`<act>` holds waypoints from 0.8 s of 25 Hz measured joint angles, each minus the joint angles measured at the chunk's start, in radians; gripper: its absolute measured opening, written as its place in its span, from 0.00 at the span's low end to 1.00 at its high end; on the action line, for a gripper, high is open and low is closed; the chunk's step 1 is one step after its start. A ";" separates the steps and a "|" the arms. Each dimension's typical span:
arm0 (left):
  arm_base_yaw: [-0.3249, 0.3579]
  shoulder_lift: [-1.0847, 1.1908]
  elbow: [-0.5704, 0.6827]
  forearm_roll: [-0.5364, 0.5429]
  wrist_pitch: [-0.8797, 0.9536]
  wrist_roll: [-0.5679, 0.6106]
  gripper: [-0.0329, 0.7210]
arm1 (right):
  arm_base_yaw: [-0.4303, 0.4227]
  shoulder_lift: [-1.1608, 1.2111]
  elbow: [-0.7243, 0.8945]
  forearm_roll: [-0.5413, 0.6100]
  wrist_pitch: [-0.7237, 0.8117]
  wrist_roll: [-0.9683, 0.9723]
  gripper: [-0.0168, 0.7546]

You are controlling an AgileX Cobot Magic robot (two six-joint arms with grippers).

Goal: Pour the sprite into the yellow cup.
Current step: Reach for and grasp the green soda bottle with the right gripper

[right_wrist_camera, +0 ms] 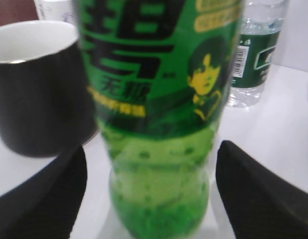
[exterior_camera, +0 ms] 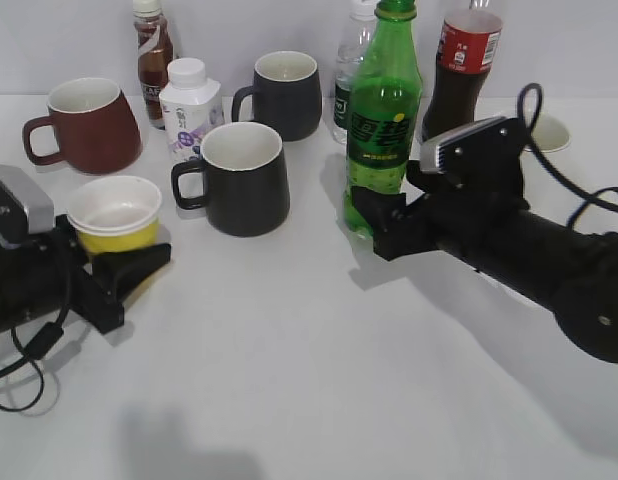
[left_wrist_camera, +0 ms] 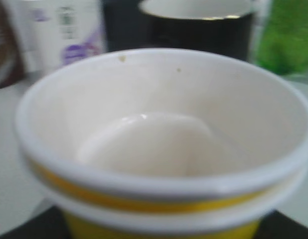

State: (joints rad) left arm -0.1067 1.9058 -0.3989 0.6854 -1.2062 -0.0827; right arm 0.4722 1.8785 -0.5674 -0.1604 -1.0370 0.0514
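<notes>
sprite [right_wrist_camera: 159, 124]: green label, yellow face graphic | yellow cup [exterior_camera: 116, 215]: unmarked

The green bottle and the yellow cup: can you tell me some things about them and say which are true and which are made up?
1. The green bottle stands upright on the table. True.
2. The bottle's cap is off. False: a green cap is on top.
3. The right gripper has squeezed the bottle tight. False: its fingers stand on either side of the bottle's bottom part, with gaps showing.
4. The yellow cup looks empty inside. True: only its white inside shows.
5. The yellow cup has a handle. False: it has none; the dark mug beside it does.
</notes>
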 joint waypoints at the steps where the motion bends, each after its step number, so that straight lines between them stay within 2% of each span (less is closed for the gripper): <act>1: 0.000 0.000 0.000 0.025 0.000 -0.002 0.58 | 0.000 0.017 -0.014 -0.001 -0.004 0.000 0.81; 6: 0.000 0.000 0.000 0.137 0.000 -0.024 0.58 | 0.000 0.073 -0.094 -0.002 -0.010 0.000 0.81; 12: -0.028 0.000 0.000 0.171 0.000 -0.032 0.58 | 0.000 0.136 -0.207 -0.006 0.005 0.000 0.80; 15: -0.078 0.000 -0.005 0.171 0.000 -0.033 0.58 | 0.000 0.156 -0.237 -0.008 0.006 0.000 0.70; 17: -0.123 0.000 -0.025 0.171 0.000 -0.033 0.58 | 0.000 0.158 -0.241 -0.004 0.006 0.000 0.57; 20: -0.187 0.000 -0.048 0.131 -0.001 -0.034 0.58 | 0.000 0.162 -0.242 0.020 -0.003 -0.003 0.55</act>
State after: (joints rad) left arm -0.2935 1.9058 -0.4466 0.8164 -1.2071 -0.1164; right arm 0.4724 2.0401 -0.8092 -0.1407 -1.0405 0.0480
